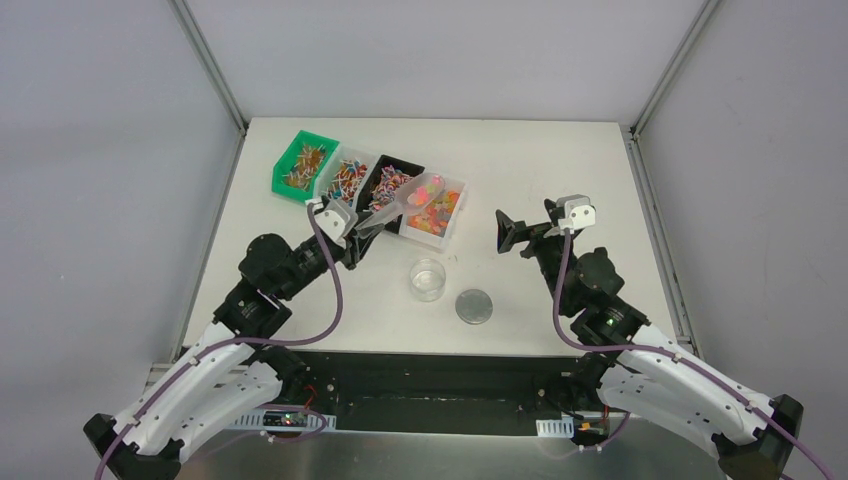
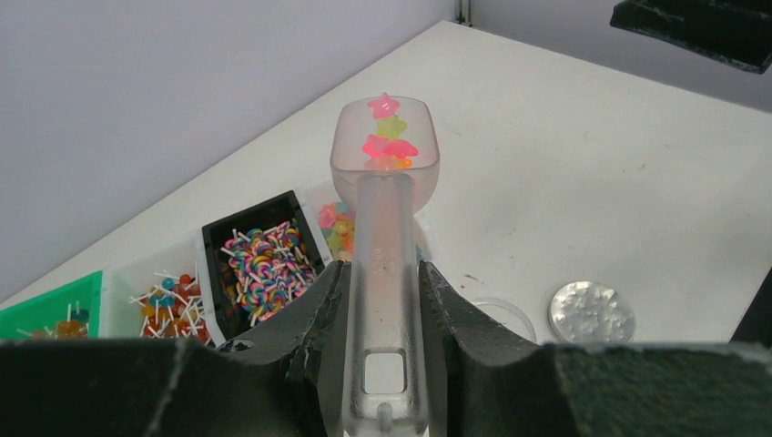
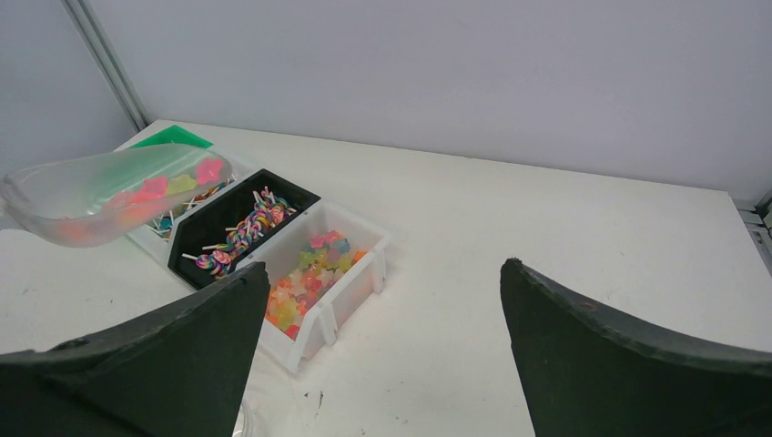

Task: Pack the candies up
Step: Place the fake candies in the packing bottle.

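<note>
Candies (image 2: 390, 146): small pink, yellow and orange gummies, probably soft, light and tacky. A few sit in the scoop bowl, upper centre of the left wrist view; more fill the white bin (image 3: 353, 293).
Scoop (image 2: 384, 237): frosted translucent plastic, rigid, with a rounded bowl and a flat slotted handle. Best held by the handle and kept level.
Left gripper (image 2: 387, 300): jaws clamped on the scoop handle.
Right gripper (image 3: 384, 265): jaws spread wide, holding nothing.
Jar (image 1: 428, 279): clear, round and uncovered, centre of the overhead view, with the grey lid (image 1: 474, 305) just to its right.

Lab test cell: white table (image 1: 540, 150) boxed in by plain grey panels (image 1: 100, 200), aluminium frame posts (image 1: 211, 65) at corners.
</note>
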Tool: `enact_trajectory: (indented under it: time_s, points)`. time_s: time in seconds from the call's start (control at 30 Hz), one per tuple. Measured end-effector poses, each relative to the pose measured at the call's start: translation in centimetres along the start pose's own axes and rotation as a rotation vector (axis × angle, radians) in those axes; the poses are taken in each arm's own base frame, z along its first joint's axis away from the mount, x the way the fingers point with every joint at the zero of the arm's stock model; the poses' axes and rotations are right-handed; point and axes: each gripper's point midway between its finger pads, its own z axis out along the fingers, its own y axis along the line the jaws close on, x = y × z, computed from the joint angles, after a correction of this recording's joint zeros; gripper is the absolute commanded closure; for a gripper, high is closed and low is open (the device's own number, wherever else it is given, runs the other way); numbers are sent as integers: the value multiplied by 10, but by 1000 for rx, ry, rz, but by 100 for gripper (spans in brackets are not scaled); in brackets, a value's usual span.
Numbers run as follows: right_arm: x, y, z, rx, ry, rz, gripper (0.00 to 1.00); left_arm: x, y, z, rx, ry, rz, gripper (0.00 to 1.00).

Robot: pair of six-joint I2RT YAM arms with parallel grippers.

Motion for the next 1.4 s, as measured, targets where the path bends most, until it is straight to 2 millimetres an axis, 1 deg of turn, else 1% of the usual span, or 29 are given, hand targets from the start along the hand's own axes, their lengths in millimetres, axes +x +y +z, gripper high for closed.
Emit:
enact_trajectory:
  time_s: [0.33,0.6,0.77,0.93,1.03,1.27,1.4]
  points:
    - [3,0,1,0,7,-11,0,11,-10,-12,70,100,51,100]
    - [4,0,2,3,13,-15,0,28,-16,-24,107,179,69,100]
    - [7,0,3,3,19,-25,0,32,-18,-32,116,196,77,100]
    - [12,1,4,3,36,-47,0,38,-18,-35,124,223,87,100]
    - [12,1,4,2,37,-53,0,43,-21,-37,136,242,85,100]
    - [11,1,5,1,38,-67,0,45,-25,-43,162,252,90,100]
    - [10,1,5,2,38,-69,0,51,-28,-46,183,276,94,100]
